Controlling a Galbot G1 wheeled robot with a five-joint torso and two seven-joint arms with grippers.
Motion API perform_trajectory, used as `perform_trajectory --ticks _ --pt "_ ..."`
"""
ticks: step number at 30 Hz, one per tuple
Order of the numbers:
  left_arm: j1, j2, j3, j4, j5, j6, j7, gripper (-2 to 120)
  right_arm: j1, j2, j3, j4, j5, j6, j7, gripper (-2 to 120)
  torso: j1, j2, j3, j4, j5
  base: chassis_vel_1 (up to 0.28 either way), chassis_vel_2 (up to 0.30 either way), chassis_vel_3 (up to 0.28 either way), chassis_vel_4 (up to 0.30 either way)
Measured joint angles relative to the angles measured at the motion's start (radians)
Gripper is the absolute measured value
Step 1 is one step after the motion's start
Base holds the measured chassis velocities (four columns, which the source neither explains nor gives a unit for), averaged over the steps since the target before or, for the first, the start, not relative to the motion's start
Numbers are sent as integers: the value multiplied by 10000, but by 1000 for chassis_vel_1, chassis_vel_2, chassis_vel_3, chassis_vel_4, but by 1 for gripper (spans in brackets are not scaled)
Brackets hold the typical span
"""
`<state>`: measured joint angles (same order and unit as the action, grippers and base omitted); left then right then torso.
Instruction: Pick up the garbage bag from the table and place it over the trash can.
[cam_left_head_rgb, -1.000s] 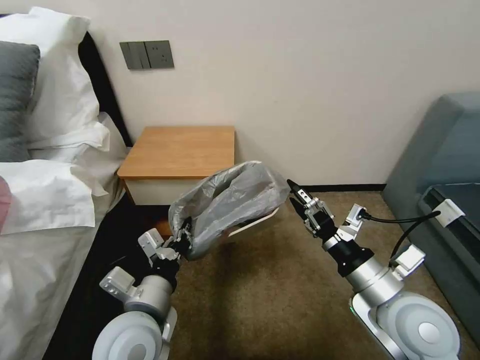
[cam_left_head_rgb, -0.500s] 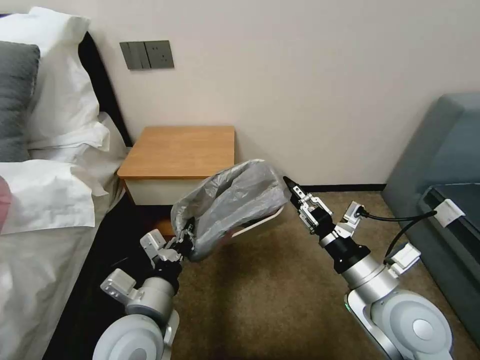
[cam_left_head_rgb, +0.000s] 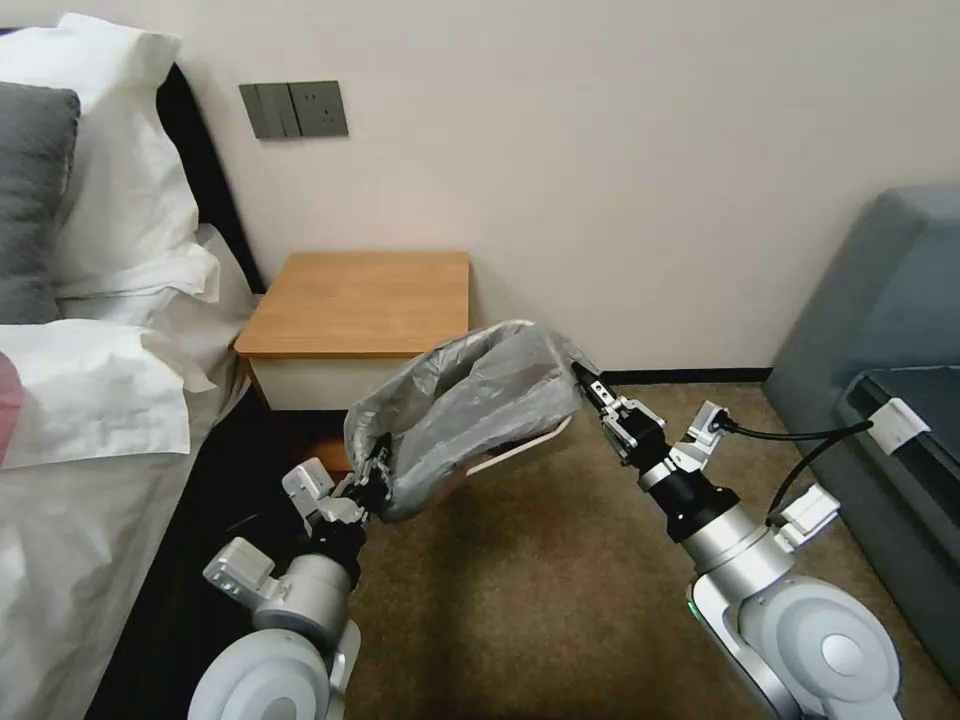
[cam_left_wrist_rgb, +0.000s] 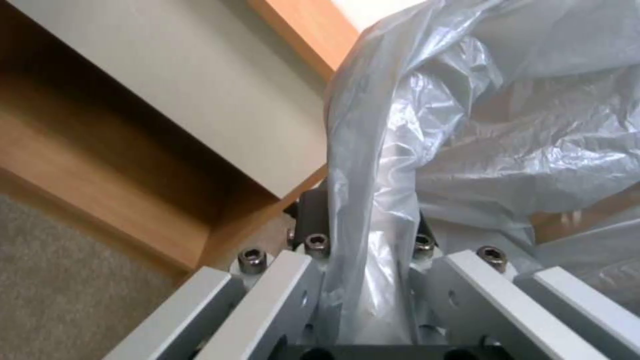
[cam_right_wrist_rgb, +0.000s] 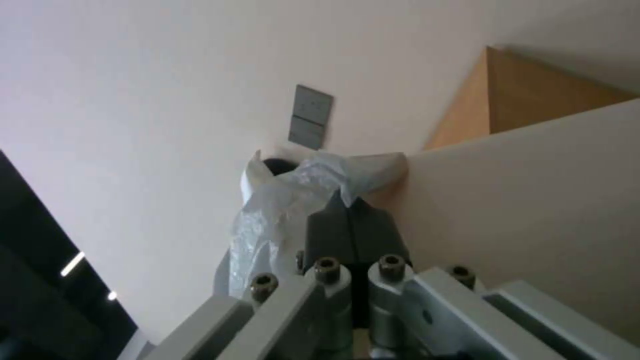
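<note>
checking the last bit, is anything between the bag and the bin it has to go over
Nothing visible: the bag already drapes over the bin's rim, held by the left gripper and right gripper.

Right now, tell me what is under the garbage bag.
Under the garbage bag, only a strip of the trash can rim shows; the bag covers the rest. The left gripper and right gripper pinch the bag's opposite edges.
</note>
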<state>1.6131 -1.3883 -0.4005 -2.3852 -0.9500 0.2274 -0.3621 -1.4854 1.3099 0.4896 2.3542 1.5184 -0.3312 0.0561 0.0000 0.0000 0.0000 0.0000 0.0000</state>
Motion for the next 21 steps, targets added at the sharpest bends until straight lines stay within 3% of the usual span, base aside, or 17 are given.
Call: perform_trajectory --ticks 21 --pt "-220 41 -254 255 -194 -74 49 5 -849 -159 172 362 -940 -267 632 0 0 0 0 0 0 0 0 0 0"
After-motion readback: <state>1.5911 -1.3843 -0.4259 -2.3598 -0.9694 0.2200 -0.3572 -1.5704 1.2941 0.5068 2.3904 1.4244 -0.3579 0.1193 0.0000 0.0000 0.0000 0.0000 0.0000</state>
